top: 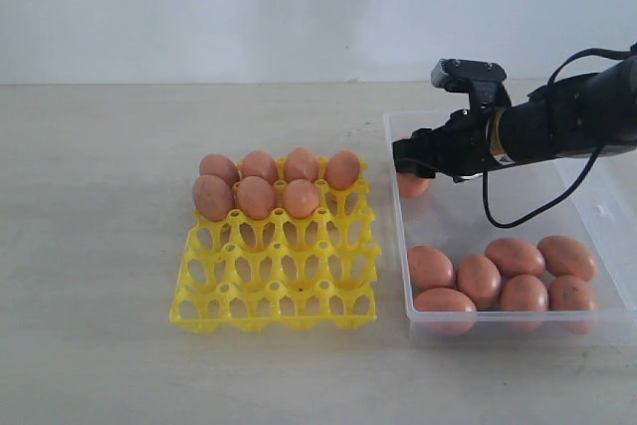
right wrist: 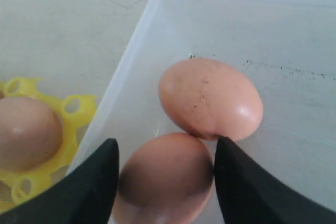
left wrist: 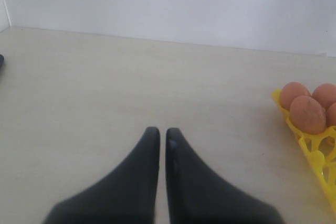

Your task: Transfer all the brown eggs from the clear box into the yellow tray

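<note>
The yellow tray (top: 279,286) holds several brown eggs (top: 257,196) in its two far rows. The clear box (top: 400,246) to its right has several brown eggs (top: 498,281) at its near end. My right gripper (top: 408,161) reaches into the box's far left corner. In the right wrist view, the right gripper (right wrist: 165,144) is shut on a brown egg (right wrist: 165,182), one finger on each side, with the egg low in the box. A second egg (right wrist: 210,98) touches it. My left gripper (left wrist: 163,132) is shut and empty over bare table.
The box's low left wall (right wrist: 131,66) stands close beside the held egg, with the tray's corner (right wrist: 79,108) and one egg in the tray (right wrist: 26,132) just beyond it. The tray's near rows are empty cups. The tray's edge (left wrist: 315,156) shows in the left wrist view.
</note>
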{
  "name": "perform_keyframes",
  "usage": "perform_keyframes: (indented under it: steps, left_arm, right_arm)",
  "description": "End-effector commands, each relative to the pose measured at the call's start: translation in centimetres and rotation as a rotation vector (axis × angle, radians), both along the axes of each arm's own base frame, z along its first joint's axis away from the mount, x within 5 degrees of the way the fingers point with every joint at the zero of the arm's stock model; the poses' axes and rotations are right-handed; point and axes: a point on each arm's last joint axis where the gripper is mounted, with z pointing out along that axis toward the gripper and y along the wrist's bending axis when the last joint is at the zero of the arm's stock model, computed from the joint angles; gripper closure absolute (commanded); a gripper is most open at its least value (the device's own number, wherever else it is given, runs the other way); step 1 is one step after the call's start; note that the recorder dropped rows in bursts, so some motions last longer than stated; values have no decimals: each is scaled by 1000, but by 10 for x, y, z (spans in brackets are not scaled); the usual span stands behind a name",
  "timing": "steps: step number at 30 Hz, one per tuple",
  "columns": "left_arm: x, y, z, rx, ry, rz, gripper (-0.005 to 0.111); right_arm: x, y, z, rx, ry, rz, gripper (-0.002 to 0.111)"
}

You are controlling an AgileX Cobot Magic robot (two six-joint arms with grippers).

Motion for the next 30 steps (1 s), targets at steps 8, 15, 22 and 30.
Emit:
perform_keyframes:
  steps: [8, 15, 22, 30]
  left_arm:
    - [0, 0, -1, 3, -1, 2, 103]
    - [0, 0, -1, 3, -1, 2, 103]
    - [0, 0, -1, 3, -1, 2, 103]
    - [0, 0, -1, 3, -1, 2, 103]
  right_arm:
    - [1, -1, -1, 70, 54, -75, 61]
    - [-1, -1, -2, 60, 70, -61, 61]
    - [-3, -1, -4, 45, 102, -47, 47]
    - [-3, -1, -4, 57, 110, -60, 48]
